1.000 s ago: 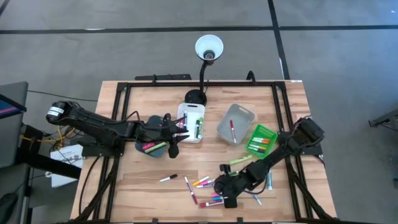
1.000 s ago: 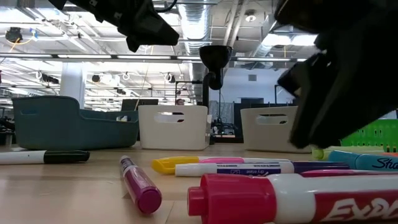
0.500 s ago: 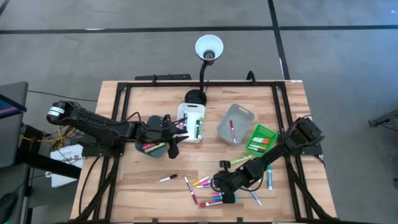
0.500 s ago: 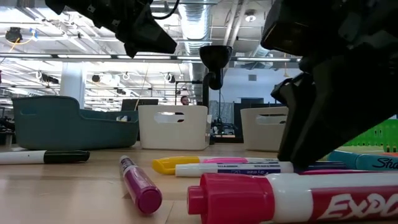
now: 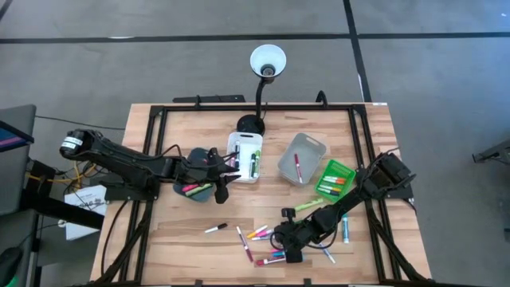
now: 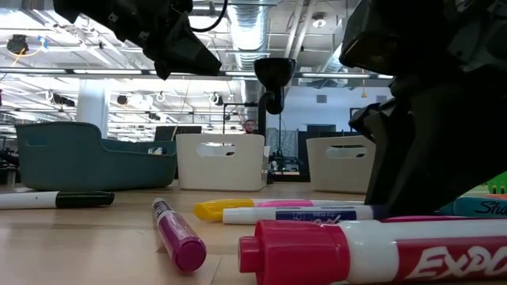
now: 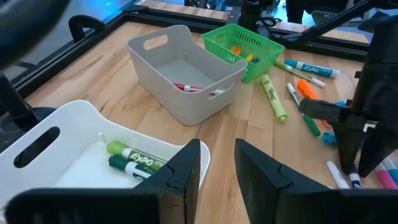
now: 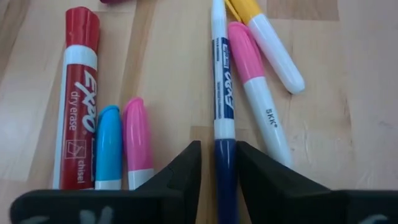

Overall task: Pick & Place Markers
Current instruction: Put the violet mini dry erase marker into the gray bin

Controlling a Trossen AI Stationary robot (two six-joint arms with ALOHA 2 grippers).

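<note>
Markers (image 5: 267, 243) lie scattered on the table's (image 5: 183, 239) near half; others sit in the white bin (image 5: 247, 157), grey bin (image 5: 303, 157) and green bin (image 5: 335, 179). Right gripper (image 8: 216, 163) is low over the pile, its 2 fingers astride a thin blue-capped marker (image 8: 222, 93), slightly parted around its dark end. Left gripper (image 7: 217, 165) hovers beside the white bin, fingers narrowly apart, empty. Bare wood lies around the black marker (image 5: 215, 229).

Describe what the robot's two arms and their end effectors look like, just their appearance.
Both arms are black, jointed and slim. The left arm has a white label band around the black joint at its base end and thin cables running alongside. The right arm is bulkier near its base. Each end effector has two dark, flat, angular fingers.
</note>
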